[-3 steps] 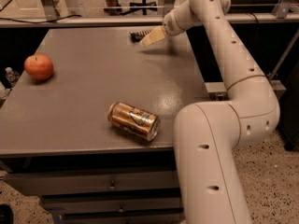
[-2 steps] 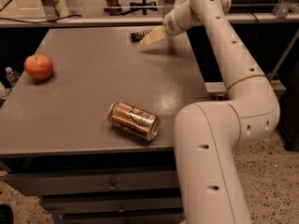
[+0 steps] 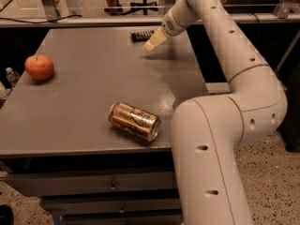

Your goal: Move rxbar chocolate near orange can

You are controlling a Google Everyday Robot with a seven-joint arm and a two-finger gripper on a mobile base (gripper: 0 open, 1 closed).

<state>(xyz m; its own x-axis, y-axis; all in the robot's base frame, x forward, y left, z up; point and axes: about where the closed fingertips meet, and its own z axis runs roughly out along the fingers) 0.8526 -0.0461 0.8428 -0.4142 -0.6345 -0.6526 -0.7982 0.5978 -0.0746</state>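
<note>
Nothing has shifted: hand (image 3: 154, 40) sits just beside rxbar chocolate (image 3: 142, 34) at far counter (image 3: 93, 69) edge; grip state, empty; whether open or closed, can't tell.
Confirm your hold before carrying toward orange can (image 3: 134, 121); it lies sideways and may roll.

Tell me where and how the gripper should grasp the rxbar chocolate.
Probably across its short width at mid-length, from above: the rxbar chocolate lies flat at the far edge of the table, too low for a side grip. The gripper hovers beside it.

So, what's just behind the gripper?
The rxbar lies flat near the far edge of the table, just behind the gripper. The gripper covers one end, so contact can't be told.
</note>
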